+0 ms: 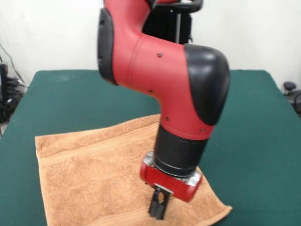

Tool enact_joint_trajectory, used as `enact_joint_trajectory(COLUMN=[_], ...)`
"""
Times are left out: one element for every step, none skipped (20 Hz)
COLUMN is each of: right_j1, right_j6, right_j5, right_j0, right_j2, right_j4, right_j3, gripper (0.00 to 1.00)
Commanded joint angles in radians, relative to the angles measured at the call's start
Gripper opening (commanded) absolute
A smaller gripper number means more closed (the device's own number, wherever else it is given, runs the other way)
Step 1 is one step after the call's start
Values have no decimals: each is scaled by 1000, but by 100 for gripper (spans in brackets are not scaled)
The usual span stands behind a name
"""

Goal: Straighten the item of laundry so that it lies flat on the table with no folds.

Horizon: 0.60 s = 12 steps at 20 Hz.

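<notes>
Table (263,117): dark green, felt-like top, filling most of the front view. It is far broader than the cloth on it, with bare green to both sides and behind.

Arm (164,70): red shell with black caps, bulky, coming down from the top of the picture. It bends twice, at two black-capped joints, then runs into a black cylindrical wrist and a red block. That last section leans slightly, with its lower end shifted toward the picture's left. It stands over the towel's near right part and hides some of the cloth behind it.

Towel (89,179): orange-tan terry, roughly square, lying on the near half of the table and set askew to its edges. A woven band runs near the far edge. The near right corner ends in a point close to the picture's bottom; the near left edge runs out of frame. Most of the surface looks spread, with soft ripples; whether a fold remains under the arm cannot be told. Judged soft, light and limp, with a nap that should drag on the felt instead of sliding freely. It will likely bunch if pushed, so a pinch at a free corner or hem, drawn outward, seems the better hold.

Tool (158,207): small and black, pointing down from the red block, its tips at or just above the cloth. The fingers stand close together, narrow, with nothing seen between them.
</notes>
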Motion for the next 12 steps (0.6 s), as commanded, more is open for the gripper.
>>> enact_joint_trajectory(right_j1=[105, 100, 86, 71, 48, 22, -7, -37, -63, -88, -107, -124], right_j6=[374, 365, 348, 330, 309, 281, 250, 221, 193, 168, 147, 129], right_j5=[87, 88, 83, 81, 76, 73, 67, 65, 62, 62, 54, 48], right_j0=[92, 89, 83, 76, 68, 56, 42, 29, 18, 6, -6, -17], right_j2=[45, 45, 54, 65, 75, 91, 109, 123, 131, 141, 151, 162], right_j4=[83, 79, 70, 60, 48, 32, 18, 6, -6, -16, -25, -32], right_j3=[-17, -10, 9, 28, 58, 89, 127, 162, 195, 223, 250, 274], gripper=[0, 0, 0, 0, 0, 0, 0, 0, 0, 0, 0, 0])
